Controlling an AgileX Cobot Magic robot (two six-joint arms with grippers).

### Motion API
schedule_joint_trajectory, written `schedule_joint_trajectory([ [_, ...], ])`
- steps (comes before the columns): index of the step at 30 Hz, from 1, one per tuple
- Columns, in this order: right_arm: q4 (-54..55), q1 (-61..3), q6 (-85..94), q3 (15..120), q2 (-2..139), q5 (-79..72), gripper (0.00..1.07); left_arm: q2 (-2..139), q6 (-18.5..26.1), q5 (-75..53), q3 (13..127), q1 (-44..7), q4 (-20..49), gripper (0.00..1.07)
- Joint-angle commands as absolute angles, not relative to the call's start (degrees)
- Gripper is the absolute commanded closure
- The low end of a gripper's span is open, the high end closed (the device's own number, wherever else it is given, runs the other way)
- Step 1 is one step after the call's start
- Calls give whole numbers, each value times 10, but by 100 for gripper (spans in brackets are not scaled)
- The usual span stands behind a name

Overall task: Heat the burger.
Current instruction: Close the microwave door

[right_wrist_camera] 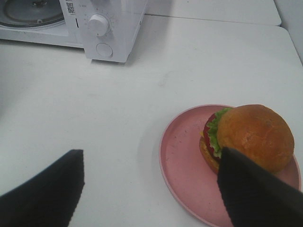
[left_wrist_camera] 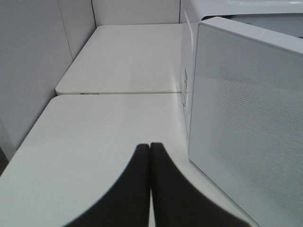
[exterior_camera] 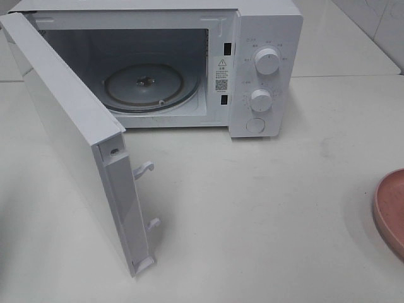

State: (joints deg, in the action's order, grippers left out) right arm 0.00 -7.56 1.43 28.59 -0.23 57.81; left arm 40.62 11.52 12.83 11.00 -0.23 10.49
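While the high camera shows none of my arms, it takes in the white microwave (exterior_camera: 189,63) with its door (exterior_camera: 76,151) swung wide, the glass turntable (exterior_camera: 144,86) bare inside, two knobs (exterior_camera: 267,62) on the control panel, and the edge of the pink plate (exterior_camera: 392,211) at the right side of the table (exterior_camera: 265,221). From my left wrist, my left gripper (left_wrist_camera: 150,147) has its dark fingertips (left_wrist_camera: 137,165) pressed together with nothing between them; it hangs over the table, and the outer face of the door (left_wrist_camera: 246,118) stands just beside those tips. From my right wrist, my right gripper (right_wrist_camera: 151,165) is spread wide and holds nothing. The burger (right_wrist_camera: 248,138) lies tipped on its side on the pink plate (right_wrist_camera: 182,156), close by one of the fingers (right_wrist_camera: 251,189), whose tip overlaps the bun in this view; I cannot tell whether it touches. The other finger is well apart from it, and the microwave (right_wrist_camera: 104,23) lies farther off beyond the open jaws.
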Motion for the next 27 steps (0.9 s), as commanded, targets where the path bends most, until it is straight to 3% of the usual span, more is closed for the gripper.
schedule_joint_trajectory([
  [1, 0, -73, 19, 285, -18, 571, 32, 438, 111, 201, 98, 0, 70, 107],
  [2, 0, -73, 19, 285, -18, 571, 32, 438, 111, 201, 98, 0, 70, 107],
  [4, 0, -73, 19, 285, -18, 571, 32, 487, 53, 240, 98, 0, 15, 107],
  [5, 0, -73, 19, 285, -18, 571, 32, 487, 53, 240, 98, 0, 15, 107],
  [7, 0, -73, 19, 285, -18, 571, 32, 529, -5, 277, 98, 0, -32, 107],
  [13, 0, -73, 19, 285, -18, 571, 32, 608, -85, 355, 112, 0, -141, 107],
  [20, 0, -73, 19, 285, -18, 571, 32, 685, -113, 450, 117, -2, -190, 107],
  [27, 0, -73, 19, 285, -18, 571, 32, 754, -95, 480, 139, -66, -184, 107],
])
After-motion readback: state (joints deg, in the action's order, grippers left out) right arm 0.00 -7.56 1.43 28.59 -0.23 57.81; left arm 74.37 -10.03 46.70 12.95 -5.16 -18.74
